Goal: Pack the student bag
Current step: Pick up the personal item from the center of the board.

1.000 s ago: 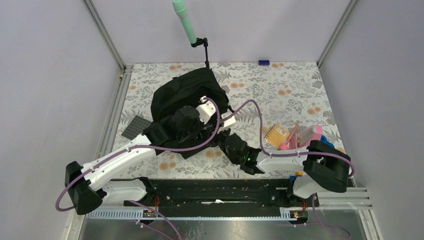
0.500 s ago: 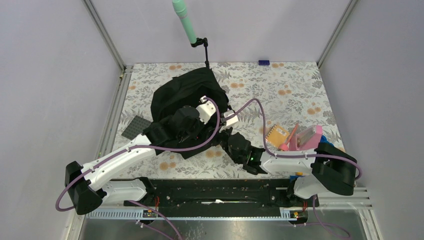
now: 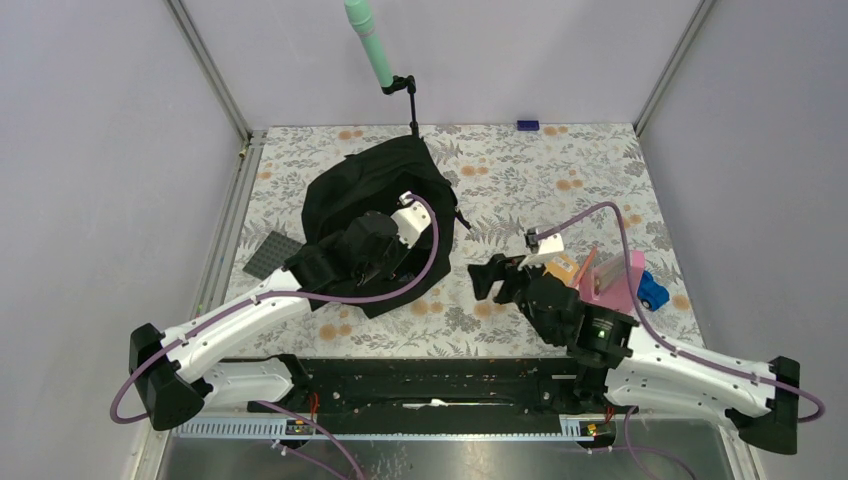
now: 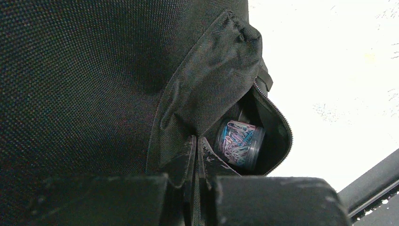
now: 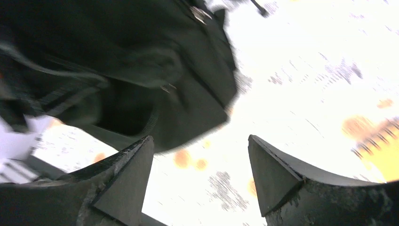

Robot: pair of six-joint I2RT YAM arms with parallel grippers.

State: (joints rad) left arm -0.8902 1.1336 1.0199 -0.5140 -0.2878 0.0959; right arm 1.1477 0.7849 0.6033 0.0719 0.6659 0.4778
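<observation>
Bags: one student bag [image 3: 372, 185], black and slumped, centre-left of the top view on the flowered table [image 3: 600, 170]; its far end reaches toward the back edge.
Pockets seen open: one, in the left wrist view, at the lower right of the frame, with a zipper running round its mouth.
Jars: one clear jar of paper clips [image 4: 239, 143], lying inside that open pocket; the clips are pink, blue and white.
Arms: two, both white with purple cables, rising from the bottom of the top view.
Grip on the bag: the left gripper [image 4: 196, 148] has its jaws pressed together on a fold of the bag's fabric at the pocket edge; in the top view it sits over the near side of the bag.
Free gripper: the right gripper [image 3: 488, 277] has its jaws spread wide with nothing between them; it hangs just right of the bag and apart from it. In its own view the bag fills the upper left.
Notebooks: one orange notebook [image 3: 562, 266], partly hidden behind the right arm.
Pink items: one pink case [image 3: 620, 275], right of the notebook.
Toy cars: one blue toy car [image 3: 652, 290], beside the pink case.
Plates: one grey plate [image 3: 272, 253], at the bag's left edge.
Blocks: one small blue block [image 3: 527, 125], at the table's back edge.
</observation>
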